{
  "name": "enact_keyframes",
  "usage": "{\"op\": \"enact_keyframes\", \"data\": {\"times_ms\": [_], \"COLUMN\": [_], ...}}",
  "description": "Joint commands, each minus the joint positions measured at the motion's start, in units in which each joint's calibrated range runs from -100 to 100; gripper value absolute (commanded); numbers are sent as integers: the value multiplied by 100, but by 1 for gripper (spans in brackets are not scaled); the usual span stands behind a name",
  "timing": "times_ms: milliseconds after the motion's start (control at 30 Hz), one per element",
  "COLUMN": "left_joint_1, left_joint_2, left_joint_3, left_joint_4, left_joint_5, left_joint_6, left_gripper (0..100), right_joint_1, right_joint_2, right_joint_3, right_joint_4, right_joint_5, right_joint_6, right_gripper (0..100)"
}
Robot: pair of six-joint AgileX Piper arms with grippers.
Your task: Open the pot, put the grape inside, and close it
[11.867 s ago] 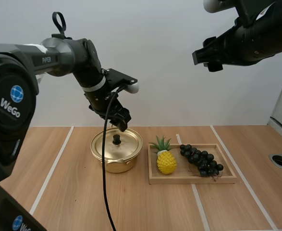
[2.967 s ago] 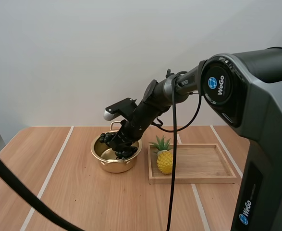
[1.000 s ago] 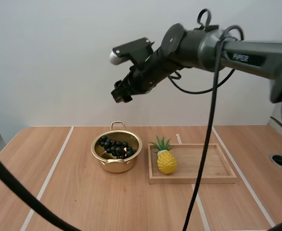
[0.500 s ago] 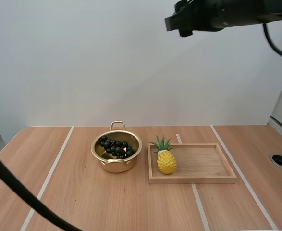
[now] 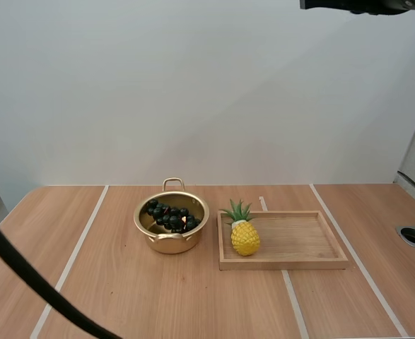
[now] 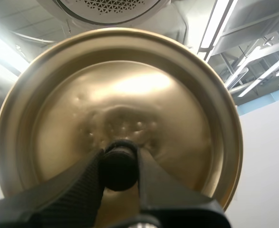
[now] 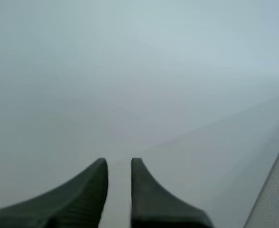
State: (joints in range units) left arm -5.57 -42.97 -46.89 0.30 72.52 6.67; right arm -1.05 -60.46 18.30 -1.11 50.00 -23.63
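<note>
The gold pot (image 5: 158, 240) stands uncovered on the table, left of the tray. Inside it lies the dark bunch of grapes (image 5: 170, 215). My left gripper (image 6: 119, 156) is shut on the black knob (image 6: 119, 168) of the gold lid (image 6: 177, 118), which is held up facing the left wrist camera. My right gripper (image 7: 119, 164) points at a plain grey wall, its two fingers a narrow gap apart with nothing between them. A dark sliver of my right arm (image 5: 363, 6) shows along the upper edge of the high view, far above the table.
A wooden tray (image 5: 299, 240) sits right of the pot with a yellow toy pineapple (image 5: 244, 236) at its left end. A round hole (image 5: 414, 236) lies in the table near its right edge. Pale lines cross the tabletop.
My right arm has swung up and to the right, from above the pot to the upper edge of the high view. Pot and pineapple have stayed put; the grapes have moved from the tray into the pot.
</note>
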Motion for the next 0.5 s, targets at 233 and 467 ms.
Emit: {"op": "enact_keyframes", "data": {"times_ms": [233, 467], "left_joint_1": [-14, -14], "left_joint_2": [1149, 1447], "left_joint_3": [4, 908], "left_joint_4": [-296, -430], "left_joint_5": [2748, 2748], "left_joint_6": [-23, 220], "left_gripper": [0, 0], "right_joint_1": [-22, -22], "right_joint_2": [-152, -177], "right_joint_3": [-753, -1300], "right_joint_4": [-47, -93], "right_joint_5": [-21, 442], "right_joint_6": [15, 15], "right_gripper": [0, 0]}}
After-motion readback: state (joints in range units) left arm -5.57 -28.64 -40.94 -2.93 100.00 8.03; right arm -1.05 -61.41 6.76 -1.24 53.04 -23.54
